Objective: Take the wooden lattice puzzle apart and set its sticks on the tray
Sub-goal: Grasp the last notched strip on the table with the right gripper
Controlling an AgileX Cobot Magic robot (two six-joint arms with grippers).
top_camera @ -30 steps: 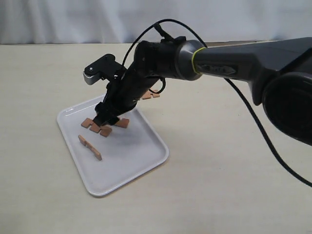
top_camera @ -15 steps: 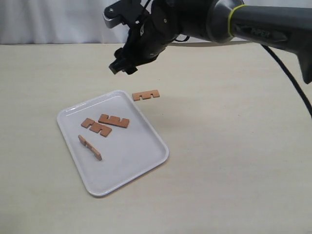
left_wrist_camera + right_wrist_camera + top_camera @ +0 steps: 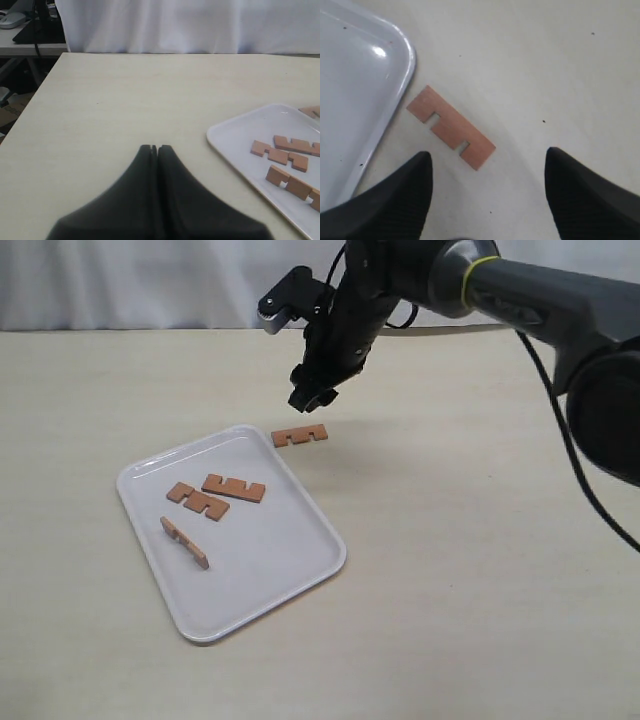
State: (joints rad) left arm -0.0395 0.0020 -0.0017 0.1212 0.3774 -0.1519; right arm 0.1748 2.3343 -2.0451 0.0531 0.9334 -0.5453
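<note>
Nearest the left edge of the counter (image 3: 470, 600), the left gripper (image 3: 157, 149) hangs low over bare wood with its fingertips pressed together and nothing between them. It looks parked, well apart from the work, and the room-wide view does not catch it at all.

Next comes the tray (image 3: 322, 575), set askew on the left half of the counter with one corner pointing at the far edge. Three sticks (image 3: 234, 488) lie on it in the half toward the far-left corner. Two are flat and close together, and the tilted stick (image 3: 185, 542) rests on its long edge a little nearer the front. Nothing is interlocked any more, so I judge the taking-apart done and only the gathering left.

The fourth stick (image 3: 299, 435) lies flat on the counter just beyond the tray's far corner, notches toward the near edge, beside the rim but not touching it.

Above it hovers the right gripper (image 3: 312, 398), pointing down, its fingers (image 3: 395, 195) spread wide and empty. The wrist camera shows the stick lying between them, so the arm seems lined up to come down and straddle it. A slat that thin and flat will likely be awkward to pinch.
</note>
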